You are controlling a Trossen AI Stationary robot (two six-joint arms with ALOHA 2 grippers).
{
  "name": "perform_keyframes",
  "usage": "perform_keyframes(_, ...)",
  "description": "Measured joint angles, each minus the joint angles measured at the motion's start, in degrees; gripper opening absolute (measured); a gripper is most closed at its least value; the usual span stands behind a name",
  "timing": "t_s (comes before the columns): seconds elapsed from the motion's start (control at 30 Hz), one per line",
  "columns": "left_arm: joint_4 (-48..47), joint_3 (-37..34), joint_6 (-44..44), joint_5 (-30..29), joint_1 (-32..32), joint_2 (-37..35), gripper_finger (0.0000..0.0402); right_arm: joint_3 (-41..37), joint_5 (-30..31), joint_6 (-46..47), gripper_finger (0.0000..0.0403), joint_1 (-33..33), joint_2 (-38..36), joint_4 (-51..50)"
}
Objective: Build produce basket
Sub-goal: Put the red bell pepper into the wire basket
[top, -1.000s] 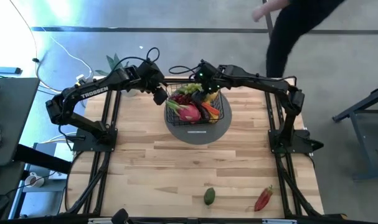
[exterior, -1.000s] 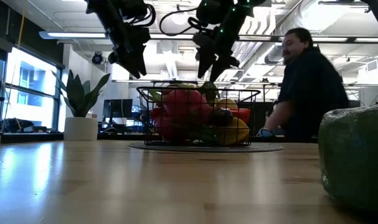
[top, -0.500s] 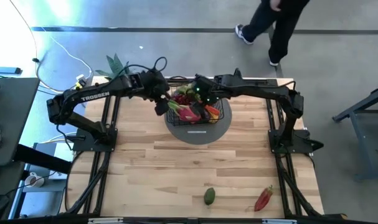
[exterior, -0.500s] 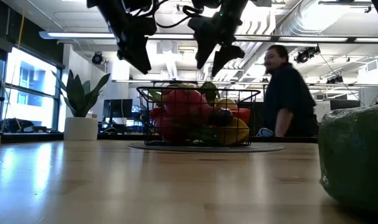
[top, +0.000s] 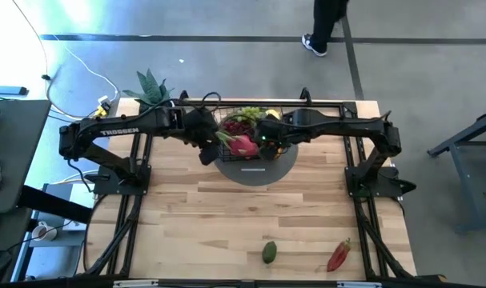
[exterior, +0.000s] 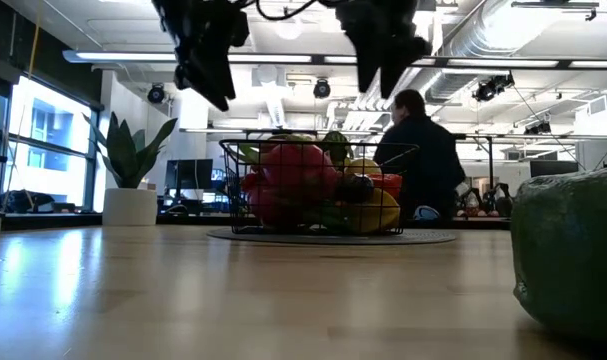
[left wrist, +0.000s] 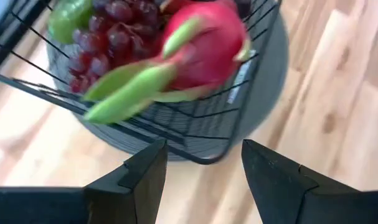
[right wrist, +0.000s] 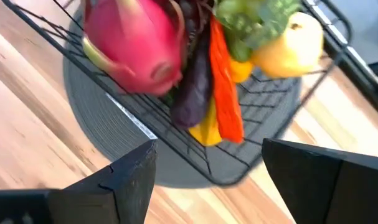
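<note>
Your left gripper (top: 204, 152) and right gripper (top: 268, 144) both hang parted and empty above the black wire basket (top: 251, 157) on its grey mat (top: 281, 166), where dragon fruit (top: 243, 145) sits.

My left gripper (top: 206, 152) and right gripper (top: 268, 146) crowd the basket (top: 251, 157) from either side, while the bench (top: 226, 216) lies open toward the avocado (top: 268, 252) and chilli (top: 338, 256).

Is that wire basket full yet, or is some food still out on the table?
Not full yet: the basket holds much produce, but an avocado and a red chilli lie out on the table.
</note>
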Motion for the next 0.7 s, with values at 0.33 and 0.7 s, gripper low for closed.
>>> perform_keyframes(0.33, 1.1, 0.0, -15.1, -0.1, -10.2, -0.9, 0.0196, 0.0, 5.4, 5.8, 0.0271, 5.2, -1.4, -10.6)
perform_keyframes(0.7, 5.9, 0.0, -35.1, -0.8, -21.9, -0.9, 0.0196, 0.0, 5.9, 6.1, 0.0271, 6.9, -1.3, -14.7)
